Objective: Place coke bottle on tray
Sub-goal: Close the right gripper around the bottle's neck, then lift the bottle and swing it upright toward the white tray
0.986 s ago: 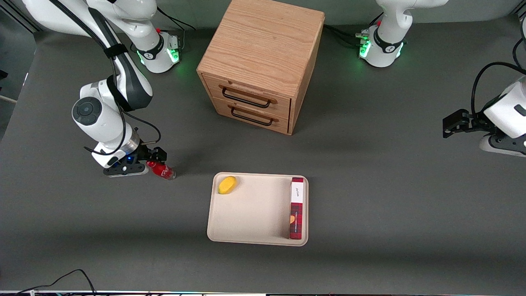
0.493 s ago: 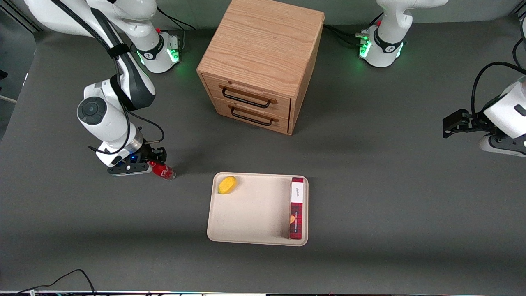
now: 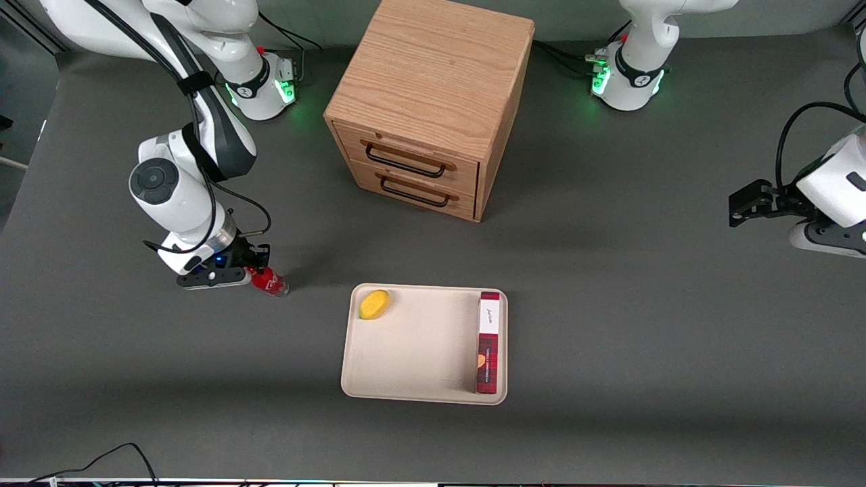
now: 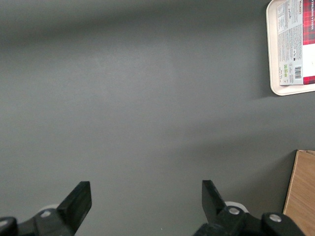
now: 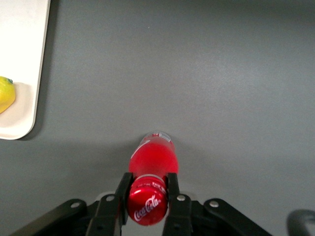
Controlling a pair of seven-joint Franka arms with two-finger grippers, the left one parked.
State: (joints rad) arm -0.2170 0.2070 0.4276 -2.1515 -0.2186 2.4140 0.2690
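Observation:
The coke bottle (image 3: pixel 272 283), small and red, stands on the grey table toward the working arm's end, apart from the tray. In the right wrist view I look down on its red cap with white lettering, above the bottle's body (image 5: pixel 153 157). My right gripper (image 3: pixel 252 270) is over the bottle's top, and in the wrist view the gripper (image 5: pixel 147 189) is shut on the cap, one black finger (image 5: pixel 123 189) on each side. The beige tray (image 3: pixel 419 393) lies nearer the front camera than the cabinet, and its corner shows in the wrist view (image 5: pixel 24 73).
On the tray lie a yellow fruit (image 3: pixel 374 304), also in the wrist view (image 5: pixel 4 93), and a long red-and-white box (image 3: pixel 488 341) along one rim. A wooden drawer cabinet (image 3: pixel 433 101) stands farther from the camera. A black cable (image 3: pixel 101 460) lies at the table's near edge.
My right gripper has closed on the bottle's cap. The bottle's base has stayed in place.

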